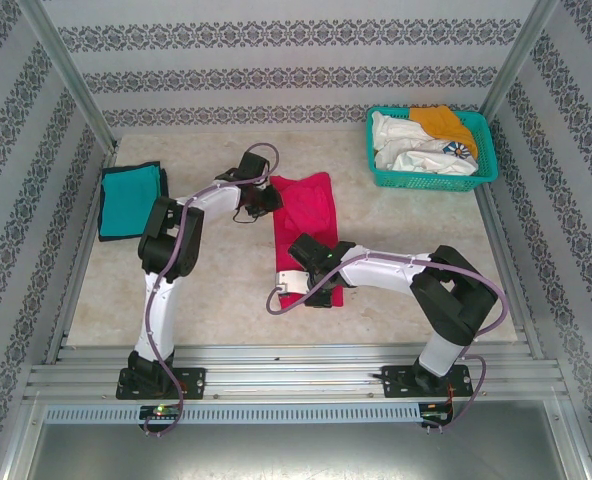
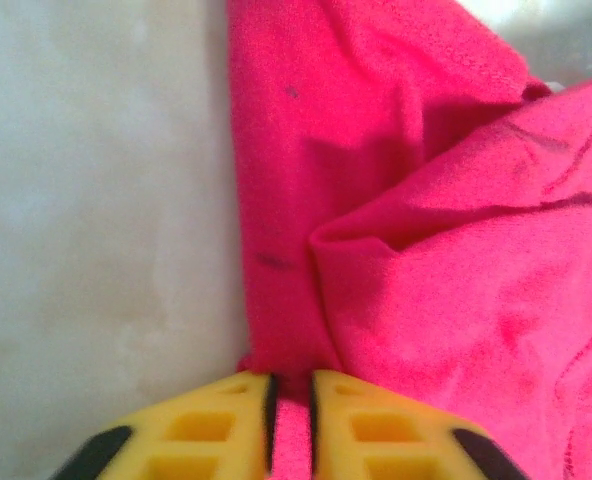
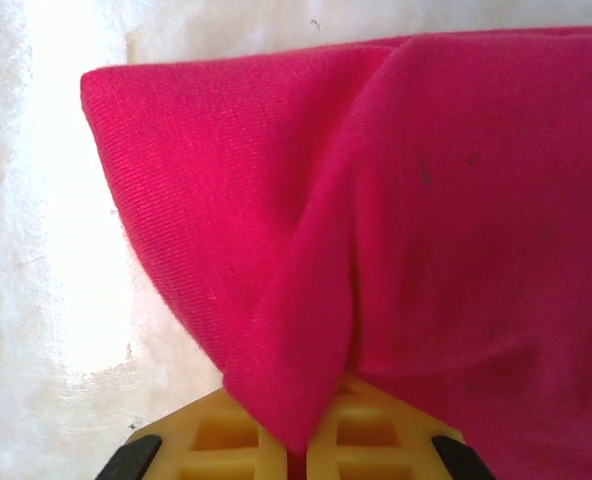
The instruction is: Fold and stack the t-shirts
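Note:
A bright pink-red t-shirt (image 1: 308, 212) lies partly folded in the middle of the table. My left gripper (image 1: 264, 200) is at its left edge near the far end; in the left wrist view the yellow fingers (image 2: 226, 425) stand almost together with pink cloth (image 2: 426, 280) pinched between them. My right gripper (image 1: 303, 277) is at the shirt's near end, shut on a fold of the cloth (image 3: 396, 230) that drapes over its fingertips (image 3: 226, 430). A folded teal t-shirt (image 1: 131, 200) with dark edging lies at the far left.
A teal mesh basket (image 1: 484, 150) at the back right holds white (image 1: 416, 150) and orange (image 1: 441, 122) t-shirts. Metal frame posts and rails border the table on all sides. Bare tabletop (image 1: 416, 230) stretches right of the pink shirt.

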Controlling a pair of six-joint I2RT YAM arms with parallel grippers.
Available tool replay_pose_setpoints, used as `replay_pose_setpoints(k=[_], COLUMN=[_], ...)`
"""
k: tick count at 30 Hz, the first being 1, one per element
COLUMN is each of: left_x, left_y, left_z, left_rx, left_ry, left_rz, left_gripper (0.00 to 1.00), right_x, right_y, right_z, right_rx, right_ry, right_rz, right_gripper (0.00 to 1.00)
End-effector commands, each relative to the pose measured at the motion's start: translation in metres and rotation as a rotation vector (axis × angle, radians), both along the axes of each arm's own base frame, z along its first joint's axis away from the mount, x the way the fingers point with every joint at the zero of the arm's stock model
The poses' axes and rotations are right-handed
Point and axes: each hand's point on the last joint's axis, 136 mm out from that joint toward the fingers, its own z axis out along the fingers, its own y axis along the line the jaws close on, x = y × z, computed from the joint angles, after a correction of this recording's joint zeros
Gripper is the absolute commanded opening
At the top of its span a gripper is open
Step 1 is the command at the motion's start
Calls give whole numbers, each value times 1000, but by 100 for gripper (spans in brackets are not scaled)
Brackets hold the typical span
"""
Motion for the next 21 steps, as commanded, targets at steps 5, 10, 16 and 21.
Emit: replay_pose_setpoints(k=[5, 10, 16, 21], left_x=[-26, -59, -101, -134], left_y=[11, 14, 16, 18], left_z=[-45, -57, -70, -79], left_rx=[98, 82, 42, 11], left_ry=[109, 163, 216, 263], left_rz=[-33, -46, -58, -59], left_gripper=[0, 0, 0, 0], right_x=[-27, -47, -50, -41], right_y=[2, 2, 4, 2], right_z=[22, 42, 81, 122], right_rx=[40, 53, 80, 79], right_ry=[89, 132, 106, 26], right_rz=[21, 33, 50, 100], right_gripper=[0, 0, 0, 0])
